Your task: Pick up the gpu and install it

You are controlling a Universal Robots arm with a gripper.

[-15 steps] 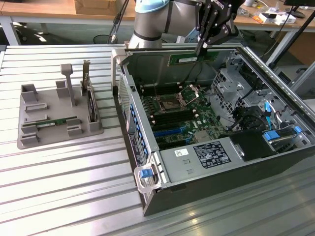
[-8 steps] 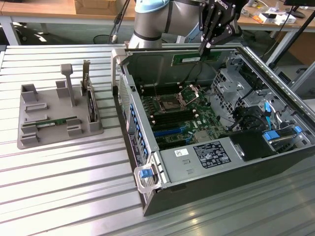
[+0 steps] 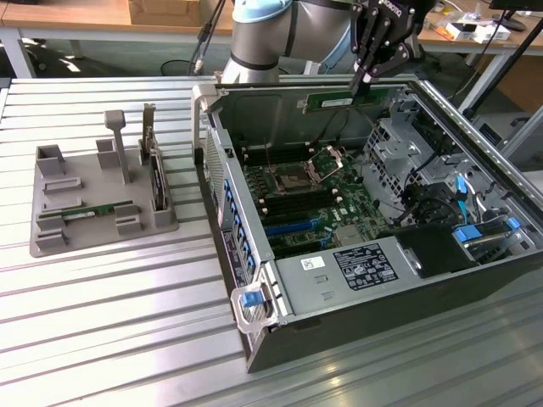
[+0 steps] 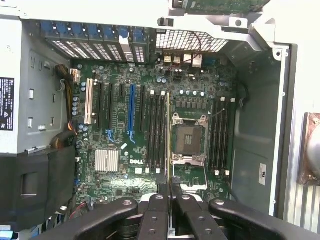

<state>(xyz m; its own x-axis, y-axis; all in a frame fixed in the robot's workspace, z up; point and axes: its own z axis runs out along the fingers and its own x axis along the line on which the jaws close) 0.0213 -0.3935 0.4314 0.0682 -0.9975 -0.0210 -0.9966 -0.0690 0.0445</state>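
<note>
Ribbed aluminium tabletop (image 3: pixel 102 322) carried the whole job when I looked in: a grey fixture tray (image 3: pixel 51 242) toward the exterior view's left and an open desktop case (image 3: pixel 382 314) beside it. The gripper (image 3: pixel 365 83) hung over the open case with its jaws clenched on a memory module (image 3: pixel 339 102), the long green stick, well above the motherboard (image 3: pixel 297 199). In the wrist view I saw that stick edge-on as a thin pale line (image 4: pixel 167 140) running out from between the fingertips of the gripper (image 4: pixel 168 186). It lay roughly parallel to the memory slots (image 4: pixel 156 130), next to the CPU socket (image 4: pixel 188 140). A second green stick (image 3: pixel 100 209) lay flat in the tray, near a dark upright expansion card (image 3: pixel 157 182).

I judged the part to be very light and stiff along its length, yet thin enough to crack or flex if twisted. Its flat faces looked smooth, so a pinch there would depend on steady pressure. The hold seemed to sit on the two faces near the upper long edge, somewhat off the middle toward the exterior view's right. I reckoned that left the longer end free to droop or swing. To my eye the best purchase was across the faces close to mid-length, clear of the contact edge underneath.
</note>
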